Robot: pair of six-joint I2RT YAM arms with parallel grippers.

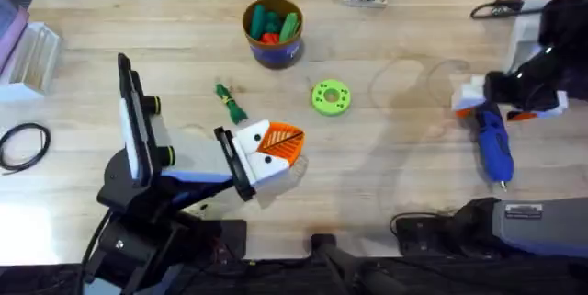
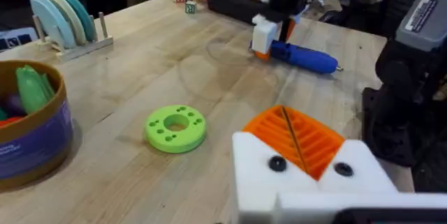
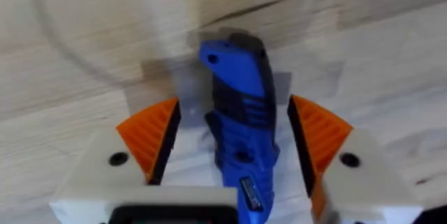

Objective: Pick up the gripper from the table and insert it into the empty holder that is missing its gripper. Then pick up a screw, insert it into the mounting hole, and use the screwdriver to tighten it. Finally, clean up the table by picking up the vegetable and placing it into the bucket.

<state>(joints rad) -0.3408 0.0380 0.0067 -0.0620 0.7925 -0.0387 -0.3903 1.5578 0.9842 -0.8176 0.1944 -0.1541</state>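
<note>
Spread orange pads of right gripper point(image 3: 234, 151) straddling screwdriver point(image 3: 237, 126); left gripper point(image 1: 271, 148) pressed together. Tightening step: next, close and lift.

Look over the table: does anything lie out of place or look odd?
Yes. A slim dark-green toy vegetable lies loose on the wooden table, beside the round blue bucket rather than in it. The bright green holed disc also sits alone mid-table.
</note>
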